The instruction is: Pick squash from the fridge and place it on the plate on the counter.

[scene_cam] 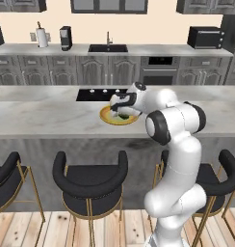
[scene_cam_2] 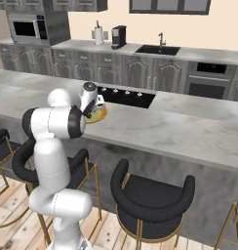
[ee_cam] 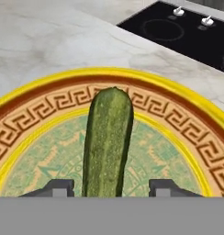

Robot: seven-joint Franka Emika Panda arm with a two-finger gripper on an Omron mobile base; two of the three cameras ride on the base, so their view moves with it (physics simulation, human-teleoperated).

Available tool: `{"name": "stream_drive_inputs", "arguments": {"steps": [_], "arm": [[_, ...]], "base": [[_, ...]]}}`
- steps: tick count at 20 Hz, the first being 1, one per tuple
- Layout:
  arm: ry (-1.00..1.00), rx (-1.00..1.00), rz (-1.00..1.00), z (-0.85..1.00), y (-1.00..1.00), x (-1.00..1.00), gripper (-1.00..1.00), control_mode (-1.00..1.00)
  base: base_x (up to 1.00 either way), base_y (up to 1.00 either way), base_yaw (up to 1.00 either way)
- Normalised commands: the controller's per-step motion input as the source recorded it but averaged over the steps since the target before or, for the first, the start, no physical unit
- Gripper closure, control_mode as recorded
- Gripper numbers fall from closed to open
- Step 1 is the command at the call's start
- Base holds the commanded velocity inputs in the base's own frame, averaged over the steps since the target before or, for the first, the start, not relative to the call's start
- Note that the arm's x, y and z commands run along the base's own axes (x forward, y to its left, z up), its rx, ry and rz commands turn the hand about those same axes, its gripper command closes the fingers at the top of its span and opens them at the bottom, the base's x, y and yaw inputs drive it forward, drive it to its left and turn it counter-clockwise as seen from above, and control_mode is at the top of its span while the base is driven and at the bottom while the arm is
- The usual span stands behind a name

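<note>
Through the hand camera I see my pincer [ee_cam: 109, 186] at six o'clock, its two dark fingertips [ee_cam: 58, 187] standing apart on either side of the squash [ee_cam: 108, 144], with a sliver of gap on each side; I cannot tell whether they touch it. The squash, dark green and slightly curved, runs from between the tips toward twelve o'clock and lies over the pale green centre of the plate [ee_cam: 49, 110], its far end reaching the patterned brown band inside the yellow rim. Whether it rests on the plate or hangs just above it, I cannot tell. Beyond the plate, at twelve to two o'clock, the marbled worktop [ee_cam: 49, 41] meets the black cooktop [ee_cam: 187, 36] with its knobs. From the left base camera I see the pincer [scene_cam: 120, 112] bent down over the plate [scene_cam: 109, 117], a dark green bit of squash [scene_cam: 124, 116] under it; the plate sits on the worktop [scene_cam: 42, 116] just at six o'clock of the cooktop [scene_cam: 95, 94]. Black stools [scene_cam: 89, 181] line the near side. From the right base camera the hand covers most of the plate [scene_cam_2: 97, 115]. Farther back run the rear counter with its black sink [scene_cam: 108, 48], a coffee machine [scene_cam: 65, 38] and a microwave [scene_cam: 205, 37].
</note>
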Motion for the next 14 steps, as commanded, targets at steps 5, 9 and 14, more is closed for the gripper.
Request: {"name": "stream_drive_inputs", "arguments": {"steps": [5, 9, 14], "arm": [[0.0, 0.02, 0.06, 0.46, -0.02, 0.0, -1.0, -1.0], [-0.07, 0.03, 0.02, 0.95, -0.1, -0.24, -1.0, -1.0], [0.08, 0.0, -0.14, 0.64, -0.3, -0.73, -1.0, -1.0]], "base": [[0.0, 0.0, 0.0], [0.0, 0.0, 0.0], [0.0, 0.0, 0.0]]}}
